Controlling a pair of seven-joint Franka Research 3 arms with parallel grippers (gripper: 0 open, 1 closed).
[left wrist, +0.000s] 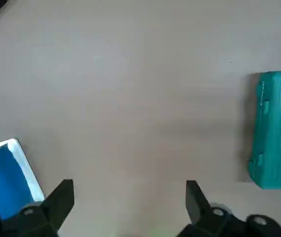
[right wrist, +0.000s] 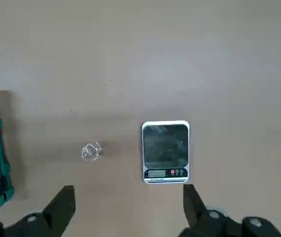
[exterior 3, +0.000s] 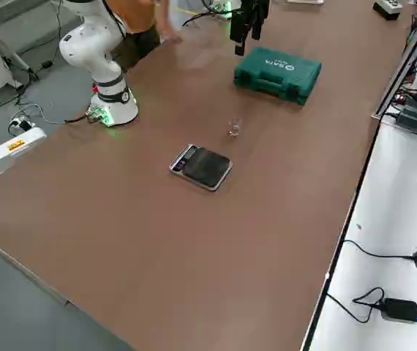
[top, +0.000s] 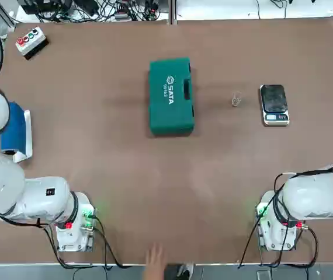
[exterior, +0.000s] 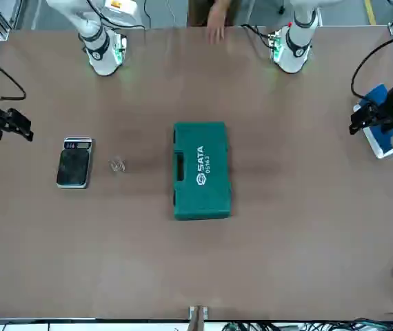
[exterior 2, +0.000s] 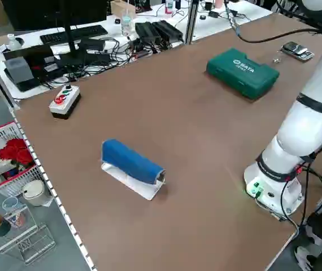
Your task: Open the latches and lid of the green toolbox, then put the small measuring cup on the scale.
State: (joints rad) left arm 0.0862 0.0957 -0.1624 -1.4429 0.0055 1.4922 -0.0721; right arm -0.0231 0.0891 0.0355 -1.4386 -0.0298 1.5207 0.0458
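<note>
Still closed up on the bench (top: 213, 175) — green toolbox (top: 171, 97), small measuring cup (top: 236, 99) and scale (top: 274, 105) to its right; left gripper (left wrist: 129, 207) and right gripper (right wrist: 129, 210) both open — and empty.

Desk (top: 120, 204) evenly, fairly brightly lit. Soft faint shadows beside toolbox (top: 171, 96); source not visible. Pale hazy sheen across desk in both wrist views. Dull smudgy reflections on scale platform (right wrist: 166, 146). Small glints on measuring cup (right wrist: 91, 151). Person's hand (top: 155, 259) blurred in top view. Toolbox lettering readable there.
</note>
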